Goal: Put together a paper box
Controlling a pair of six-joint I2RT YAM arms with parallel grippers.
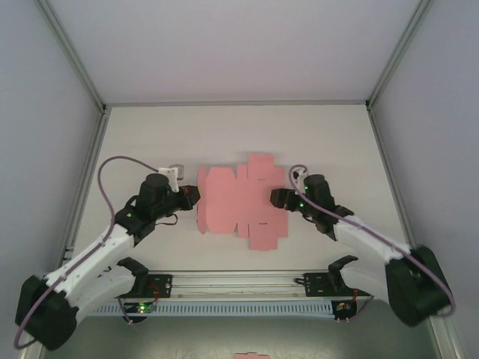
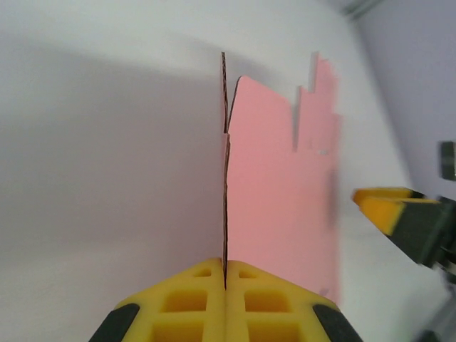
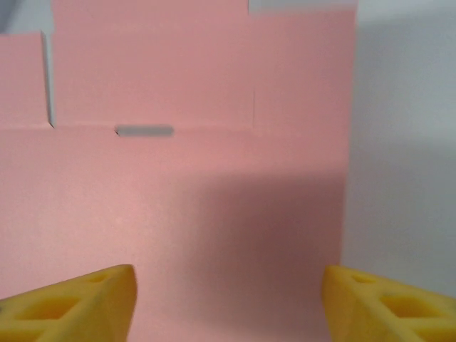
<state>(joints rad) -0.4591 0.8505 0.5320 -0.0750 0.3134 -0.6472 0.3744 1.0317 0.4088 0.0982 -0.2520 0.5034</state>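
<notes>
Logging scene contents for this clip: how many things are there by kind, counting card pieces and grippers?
paper box, a flat pink sheet: 1
pink fragment at the near edge: 1
grippers, the left gripper and the right gripper: 2
Total: 4
</notes>
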